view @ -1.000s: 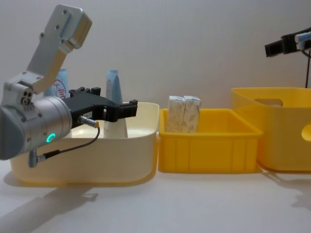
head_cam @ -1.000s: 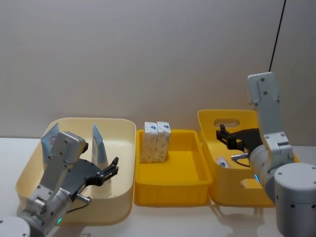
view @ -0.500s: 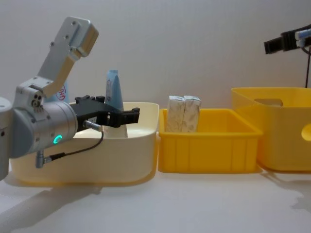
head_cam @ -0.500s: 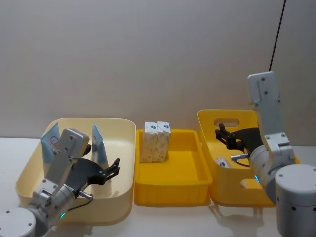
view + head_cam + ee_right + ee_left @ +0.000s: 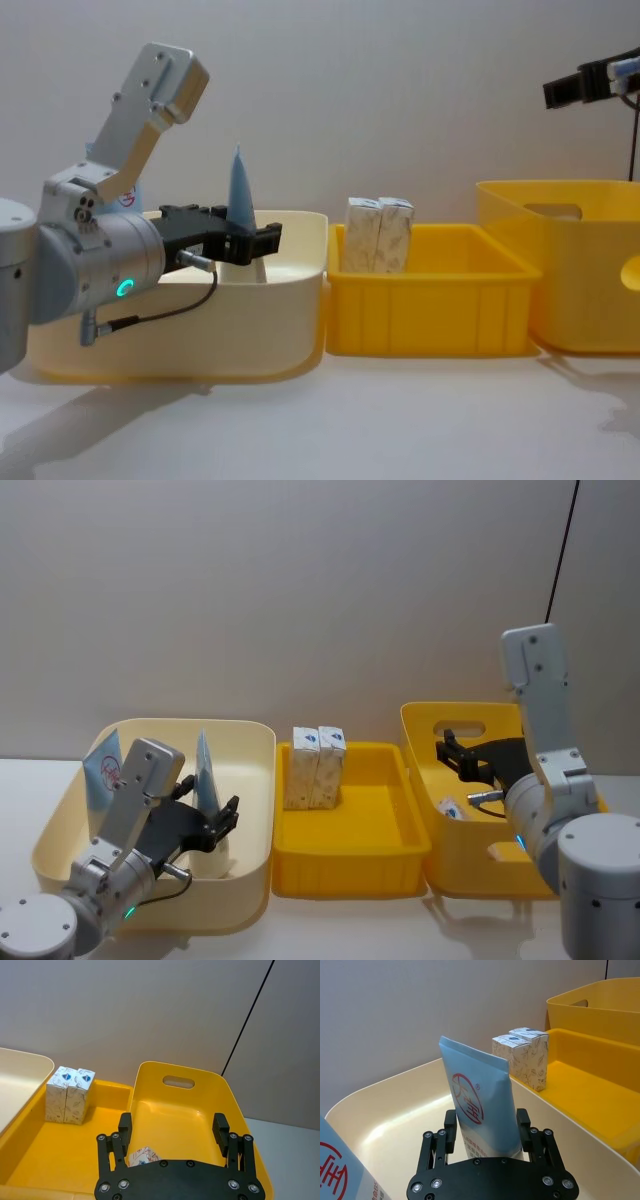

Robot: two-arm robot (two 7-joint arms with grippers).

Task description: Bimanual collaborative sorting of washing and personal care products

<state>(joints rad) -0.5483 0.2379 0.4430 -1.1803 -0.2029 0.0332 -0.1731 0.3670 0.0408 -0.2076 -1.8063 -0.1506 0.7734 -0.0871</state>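
Left gripper (image 5: 486, 1121) closes on a pale-blue-and-white squeeze tube (image 5: 477, 1105) standing upright in the cream bin (image 5: 250, 740) at the left of the table (image 5: 400, 420), its two black fingers pressed against the tube's opposite edges low down. The red round logo faces the wrist camera. A second squeeze tube (image 5: 103, 770) of the same kind stands farther left in the same bin, apart from the gripper.

At centre, two small cream cartons (image 5: 318, 768) with speckled print stand upright, side by side and touching, in the far left corner of the shallow yellow bin (image 5: 350, 875).

On the right, the right gripper (image 5: 172, 1122) hangs above the deep yellow bin (image 5: 470, 870) with its fingers spread wide and nothing between them. A third carton (image 5: 451, 807) lies tilted on that bin's floor, below the gripper and toward the bin's left wall.

The three bins sit in a row, edge to edge.
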